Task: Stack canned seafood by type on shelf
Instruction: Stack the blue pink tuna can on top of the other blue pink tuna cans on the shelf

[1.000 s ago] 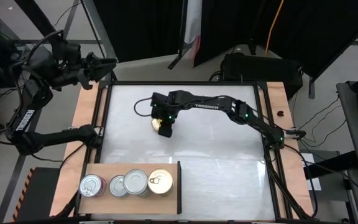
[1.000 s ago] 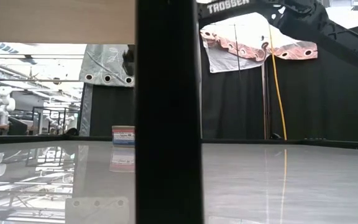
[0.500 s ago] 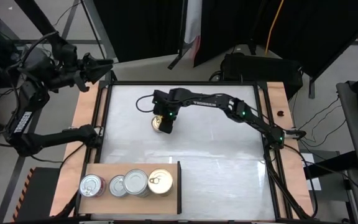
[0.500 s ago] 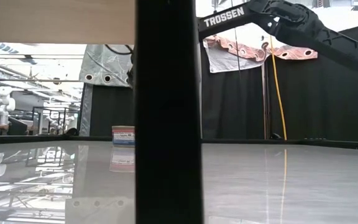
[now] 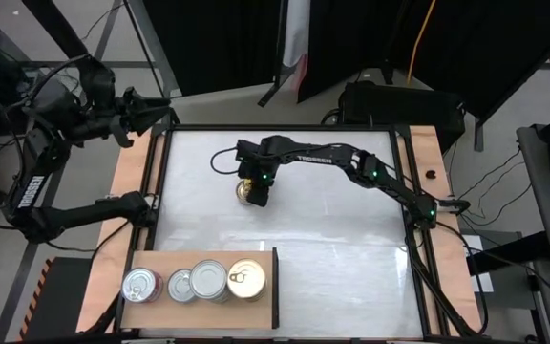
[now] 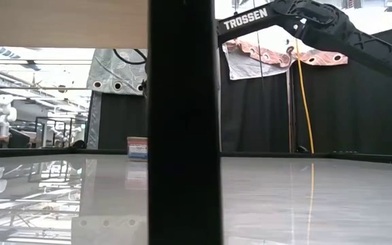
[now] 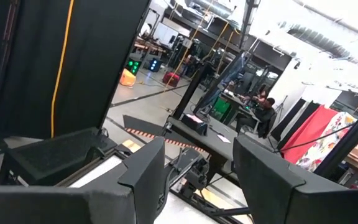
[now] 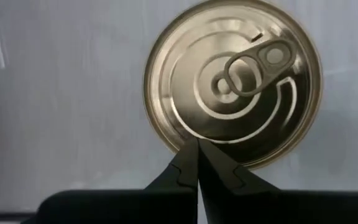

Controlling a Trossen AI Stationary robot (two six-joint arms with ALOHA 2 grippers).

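Observation:
A gold pull-tab can (image 5: 245, 193) (image 8: 232, 81) stands flat on the white tabletop, left of centre. In the low view its labelled side (image 6: 137, 147) peeks out beside the shelf's dark upright. My right gripper (image 5: 255, 185) (image 8: 197, 144) hangs over the can, shut, with its tips at the lid's rim. The shelf (image 5: 160, 260) lies at the near left and carries silver-lidded cans (image 5: 139, 284) (image 5: 209, 278) and a gold one (image 5: 246, 279). My left gripper (image 5: 160, 99) (image 7: 197, 180) is open, raised beyond the table's far left corner. My right gripper comes from above, pointing down, and its shut fingertips (image 8: 188, 158) meet at the edge of the can's lid (image 8: 178, 138). Whether they touch the lid cannot be told. The can rests upright on the table.
The shelf's dark upright edge (image 5: 277, 287) (image 6: 182, 122) blocks the middle of the low view. A black frame (image 5: 285, 128) borders the white tabletop. The right arm's link (image 5: 351, 162) stretches across the far half of the table. Bare tabletop (image 5: 351, 248) lies to the right.
The right arm has come down over the gold can. In the low view the can's visible side has narrowed a little from the left. The left arm has swung slightly farther toward the left, off the table.

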